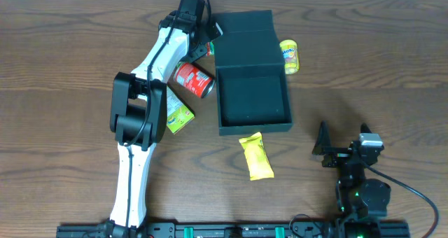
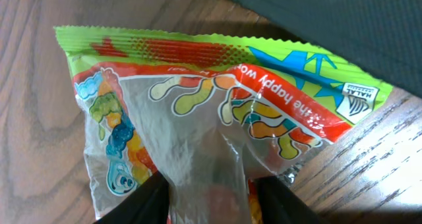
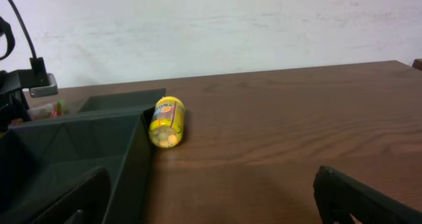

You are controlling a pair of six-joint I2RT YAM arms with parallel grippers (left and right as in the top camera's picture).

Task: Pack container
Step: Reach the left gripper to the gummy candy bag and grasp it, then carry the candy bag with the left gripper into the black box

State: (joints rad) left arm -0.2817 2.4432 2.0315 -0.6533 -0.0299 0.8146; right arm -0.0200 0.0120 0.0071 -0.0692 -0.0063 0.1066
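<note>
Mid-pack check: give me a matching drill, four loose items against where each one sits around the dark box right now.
Things:
1. red metal can
2. yellow foil snack packet
3. yellow cylindrical tub
4. green-yellow paper carton

Places:
A. partly hidden under the left arm
B. right of the dark teal-black square container, by its lid hinge
C. in front of the container's near wall, on the robot's side
D. close to the container's left wall

Pairs: 1-D, 2-C, 3-B, 4-A

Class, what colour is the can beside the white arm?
The can is red, best seen overhead.
</note>
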